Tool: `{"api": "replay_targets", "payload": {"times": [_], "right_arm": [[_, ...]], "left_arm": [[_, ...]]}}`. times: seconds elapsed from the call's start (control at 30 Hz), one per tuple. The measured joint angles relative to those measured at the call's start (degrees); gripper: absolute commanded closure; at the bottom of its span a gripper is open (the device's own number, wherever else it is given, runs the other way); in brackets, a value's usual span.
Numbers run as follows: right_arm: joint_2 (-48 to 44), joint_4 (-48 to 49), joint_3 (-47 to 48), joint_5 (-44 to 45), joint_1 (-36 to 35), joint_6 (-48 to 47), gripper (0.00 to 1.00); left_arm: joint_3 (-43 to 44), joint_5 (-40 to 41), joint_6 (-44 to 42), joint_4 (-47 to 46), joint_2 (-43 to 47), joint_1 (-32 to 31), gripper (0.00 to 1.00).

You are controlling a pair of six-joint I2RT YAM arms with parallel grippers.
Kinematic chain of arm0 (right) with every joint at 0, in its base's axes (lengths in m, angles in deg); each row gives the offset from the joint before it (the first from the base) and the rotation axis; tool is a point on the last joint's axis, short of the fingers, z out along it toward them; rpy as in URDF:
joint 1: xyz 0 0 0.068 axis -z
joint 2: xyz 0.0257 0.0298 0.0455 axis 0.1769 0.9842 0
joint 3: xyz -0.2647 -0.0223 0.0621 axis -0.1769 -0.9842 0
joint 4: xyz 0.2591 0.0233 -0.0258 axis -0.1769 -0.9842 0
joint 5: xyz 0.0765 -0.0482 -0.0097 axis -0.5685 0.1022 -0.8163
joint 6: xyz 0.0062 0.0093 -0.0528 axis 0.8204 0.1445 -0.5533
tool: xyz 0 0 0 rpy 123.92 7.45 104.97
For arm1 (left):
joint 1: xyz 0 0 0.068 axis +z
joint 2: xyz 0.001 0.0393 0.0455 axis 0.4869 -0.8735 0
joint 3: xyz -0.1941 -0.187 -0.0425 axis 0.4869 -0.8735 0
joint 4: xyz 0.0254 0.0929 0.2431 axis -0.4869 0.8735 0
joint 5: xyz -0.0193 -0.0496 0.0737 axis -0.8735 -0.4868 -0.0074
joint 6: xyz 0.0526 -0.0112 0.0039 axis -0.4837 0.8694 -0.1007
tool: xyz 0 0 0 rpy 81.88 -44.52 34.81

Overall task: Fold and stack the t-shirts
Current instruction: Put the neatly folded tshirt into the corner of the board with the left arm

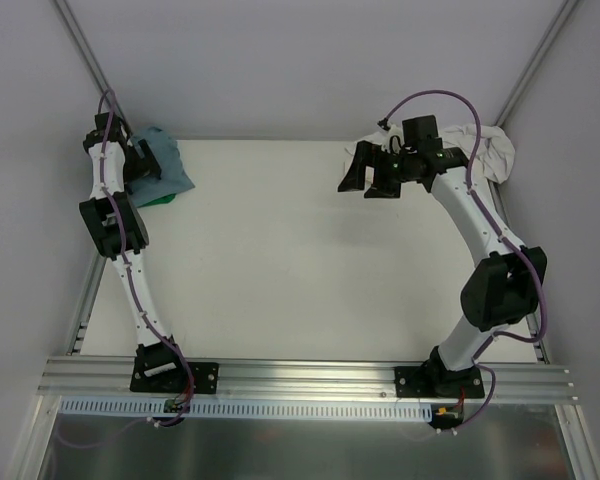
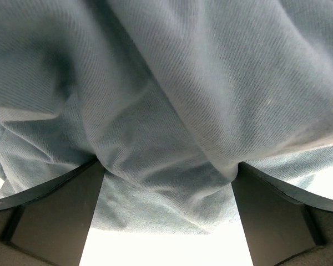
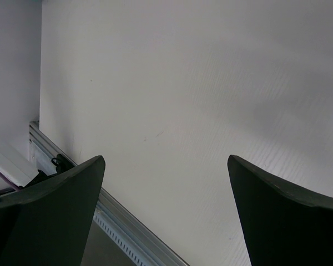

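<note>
The slate-blue t-shirt (image 1: pixel 167 160) lies crumpled in the far left corner, on top of the green t-shirt (image 1: pixel 160 199), of which only an edge shows. My left gripper (image 1: pixel 143 165) is pushed into the blue shirt. In the left wrist view the blue cloth (image 2: pixel 172 100) fills the frame and sags between the wide-apart fingers of the gripper (image 2: pixel 169 166). The cream t-shirt (image 1: pixel 492 150) is bunched in the far right corner behind my right arm. My right gripper (image 1: pixel 370 178) is open and empty above the table (image 1: pixel 280 250), and shows the same in its wrist view (image 3: pixel 164 163).
Grey walls and slanted frame posts (image 1: pixel 80 45) close in the far corners. An aluminium rail (image 1: pixel 310 380) runs along the near edge and also shows in the right wrist view (image 3: pixel 127 233). White table surface (image 3: pixel 200 100) lies below the right gripper.
</note>
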Motion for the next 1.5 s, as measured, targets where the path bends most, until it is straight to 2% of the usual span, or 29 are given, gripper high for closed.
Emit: {"api": "replay_targets", "payload": {"times": [0.43,1.5], "right_arm": [[-1.66,1.81,-3.67,0.02,0.0,1.03,0.0],[-4.61,1.84,-5.11,0.44,0.11,0.61,0.0]], "left_arm": [[0.87,-2.19,-1.88,0.0,-0.04,-0.11,0.01],[-0.17,-4.28,-3.41,0.24,-0.66,-2.71,0.05]]}}
